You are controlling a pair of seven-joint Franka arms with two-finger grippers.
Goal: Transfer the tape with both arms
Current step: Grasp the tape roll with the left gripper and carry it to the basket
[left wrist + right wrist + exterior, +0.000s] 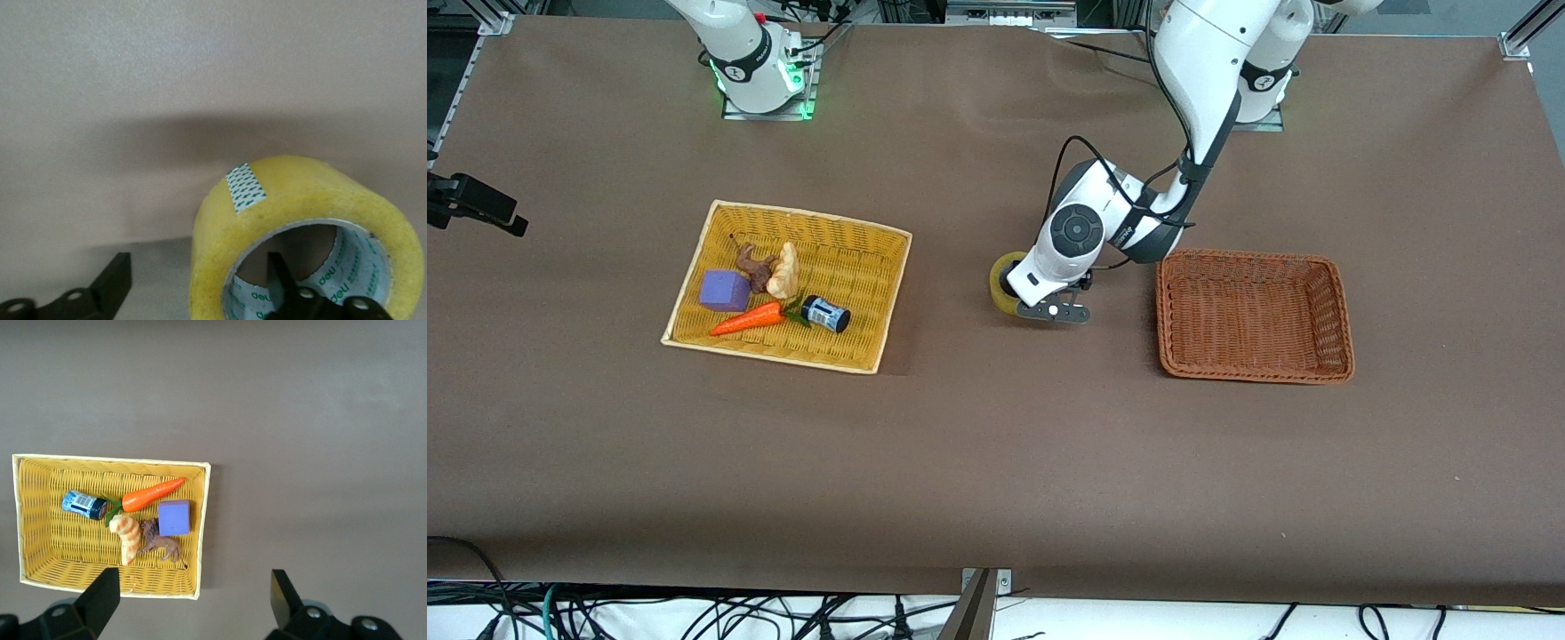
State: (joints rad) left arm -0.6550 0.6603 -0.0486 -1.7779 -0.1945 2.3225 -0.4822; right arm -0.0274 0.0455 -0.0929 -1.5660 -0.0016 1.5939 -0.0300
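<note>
The tape point(1006, 277) is a yellowish roll with a pale grey core, on the brown table between the two baskets. In the left wrist view the tape point(293, 193) fills the lower part. My left gripper point(1016, 296) is low over it and open. In that wrist view the gripper point(195, 267) straddles the roll's wall, with one finger point(279, 277) inside the core and the other finger point(110, 283) outside, apart from the roll. My right gripper point(193, 580) is open and empty, high over the table beside the yellow basket point(40, 570); it is at the left edge of the front view.
The yellow basket point(871, 302) toward the right arm's end holds a carrot point(747, 319), a purple block point(724, 290), a small dark bottle point(825, 314), and a small animal figure and a toy croissant. An empty brown wicker basket point(1254, 373) stands beside the left gripper, toward the left arm's end.
</note>
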